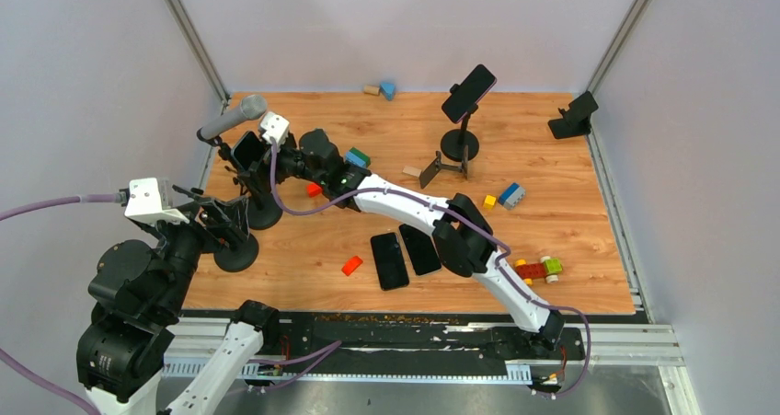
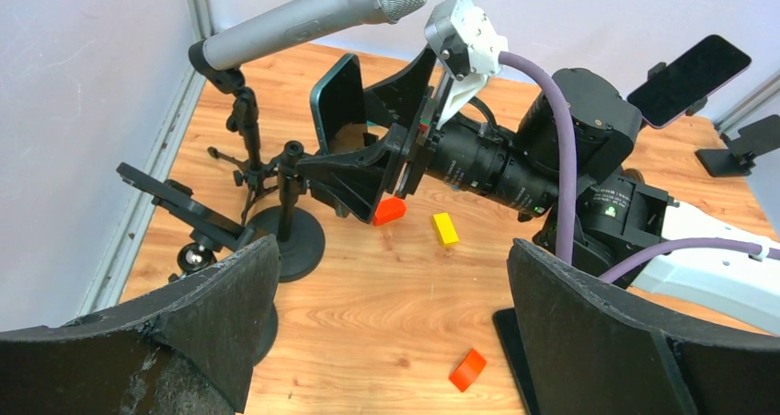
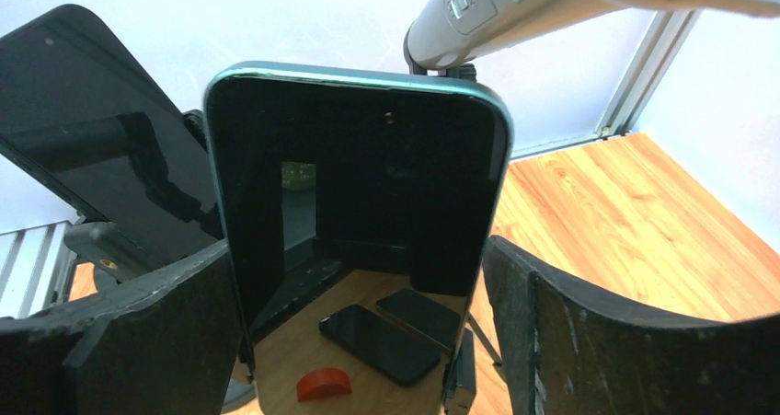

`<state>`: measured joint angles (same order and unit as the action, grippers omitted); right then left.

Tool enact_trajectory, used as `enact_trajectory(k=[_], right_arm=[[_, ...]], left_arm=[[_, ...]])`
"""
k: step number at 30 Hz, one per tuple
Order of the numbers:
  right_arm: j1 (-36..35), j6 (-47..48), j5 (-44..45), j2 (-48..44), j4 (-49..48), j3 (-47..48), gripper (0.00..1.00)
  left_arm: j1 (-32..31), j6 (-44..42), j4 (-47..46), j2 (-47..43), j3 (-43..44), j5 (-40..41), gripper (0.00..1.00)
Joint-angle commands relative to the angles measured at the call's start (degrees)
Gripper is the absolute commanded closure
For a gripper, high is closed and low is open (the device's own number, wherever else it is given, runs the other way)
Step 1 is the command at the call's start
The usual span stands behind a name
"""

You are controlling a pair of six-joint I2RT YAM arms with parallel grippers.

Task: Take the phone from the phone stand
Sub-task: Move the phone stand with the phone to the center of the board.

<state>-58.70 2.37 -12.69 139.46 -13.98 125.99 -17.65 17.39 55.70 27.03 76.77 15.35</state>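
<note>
Phone (image 3: 359,157), teal-edged with a dark glass face, sits upright in the phone stand (image 2: 292,240) at the left rear of the desk (image 1: 570,222), just under the microphone (image 3: 515,10). Bottom end is in the holder; how it's clamped there isn't visible.

Right claw (image 3: 357,249) reaches across the desk and straddles the phone. Fingers are apart, one along each long edge and very close to it. Can't confirm contact on either side, so not calling it a grip.

Left claw (image 2: 394,249) has fingers wide apart with nothing between them, hovering high at the left side of the desk near a second stand whose holder is bare.

Handling guess: stiff slab, fairly light, slick glass and smooth rim, would crack if dropped. Best hold is the two long edges around mid-height, pads flat on the rim and off the screen. Squeeze firmly, because smooth sides can slip.

Risk: the holder may hang on to the phone, so the thin-posted stand could tip or drag as it comes out. The microphone close overhead leaves little room to lift straight up.

Two more phones (image 1: 405,254) lie flat mid-desk; not the target.
</note>
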Motion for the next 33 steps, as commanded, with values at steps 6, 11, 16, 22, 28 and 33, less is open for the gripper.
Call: enact_trajectory(k=[6, 11, 16, 22, 28, 33], right_arm=[[0.0, -0.5, -2.3, -4.3, -4.8, -3.1, 0.56], [-0.1, 0.6, -2.0, -13.8, -10.6, -14.5, 0.89], [-0.2, 1.8, -0.2, -24.9, -11.5, -26.7, 1.0], [-0.1, 6.0, 0.5, -37.0, -8.9, -42.1, 1.0], [-0.1, 8.6, 3.9, -51.2, -6.8, -58.4, 1.0], [0.0, 10.9, 2.0, -61.9, -1.8, -67.9, 1.0]], left_arm=[[-0.4, -1.1, -0.5, -0.3, 0.3, 0.3, 0.0], [-0.4, -1.1, -0.3, -0.8, -0.4, 0.7, 0.0], [-0.4, -1.0, -0.8, -1.0, -1.3, 0.4, 0.0], [-0.5, -2.5, -2.0, -0.8, -2.0, 1.0, 0.0], [-0.5, -4.4, -6.5, -0.5, -8.2, -3.9, 0.0], [-0.5, -7.2, -13.0, 1.2, -14.5, -13.4, 0.0]])
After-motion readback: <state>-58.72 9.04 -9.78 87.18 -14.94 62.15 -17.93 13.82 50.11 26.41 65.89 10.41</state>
